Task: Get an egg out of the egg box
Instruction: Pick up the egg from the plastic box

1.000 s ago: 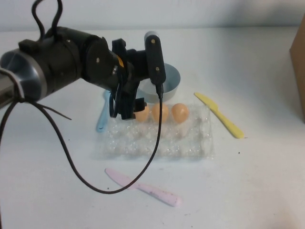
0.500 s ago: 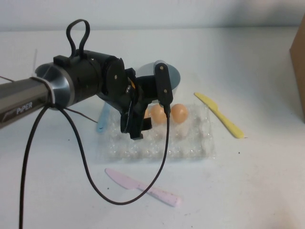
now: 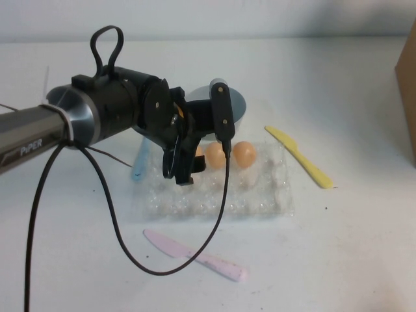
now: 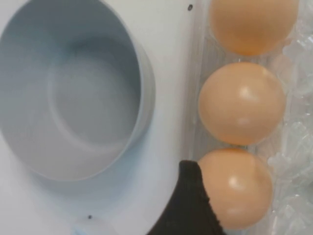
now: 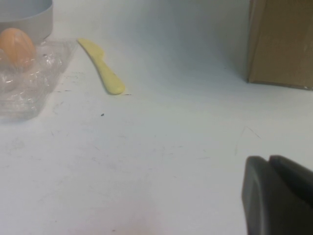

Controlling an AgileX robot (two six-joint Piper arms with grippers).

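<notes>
Jaws of left gripper [image 3: 184,166] sit at leftmost egg [image 4: 238,187] in egg box [image 3: 260,195] far row, one finger [image 4: 188,205] touching it; grip state: cannot tell. Right gripper [image 5: 279,196] low over tabletop [image 5: 161,147] nr right edge; jaws closed, empty.

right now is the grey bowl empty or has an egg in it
Empty: the bowl shows a bare bottom. All three eggs sit in the egg box.

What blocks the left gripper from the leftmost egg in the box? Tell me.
Nothing visible. The left gripper is at the egg in the egg box, one finger beside it. The right gripper is low over the table, away from the box.
</notes>
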